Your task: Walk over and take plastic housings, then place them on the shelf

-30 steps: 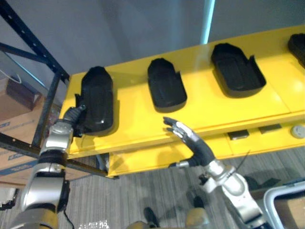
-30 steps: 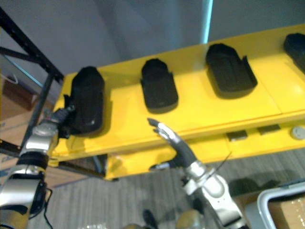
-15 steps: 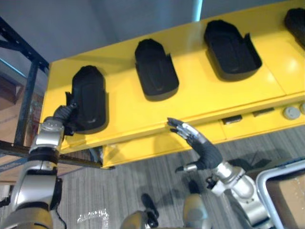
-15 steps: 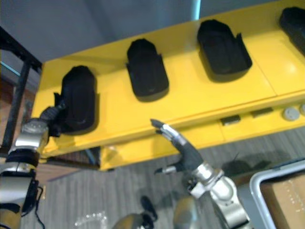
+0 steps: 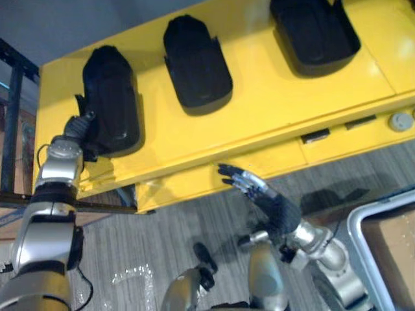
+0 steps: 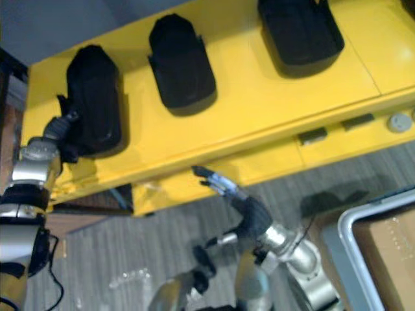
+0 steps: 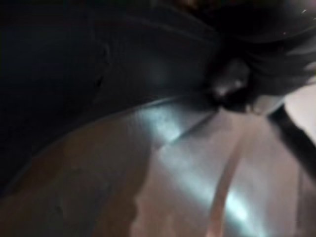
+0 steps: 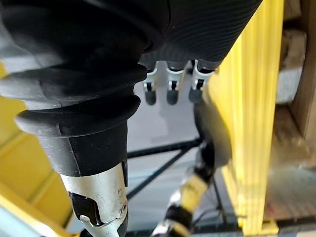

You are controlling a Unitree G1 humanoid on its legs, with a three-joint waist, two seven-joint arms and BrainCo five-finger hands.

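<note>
The left hand is pressed against the side of the leftmost black moulded plastic housing; it is nearly closed. This housing is laid at the left end of the flat yellow shelf. The right hand is held with fingers straight and slightly spread, below the shelf's front edge.

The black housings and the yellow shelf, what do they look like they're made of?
The black housings look like molded plastic, matte with a faint sheen: thin raised walls, rounded corners. The yellow shelf is probably painted metal, smooth and glossy: it reflects light and shows straight panel seams, though laminate is possible.
</note>
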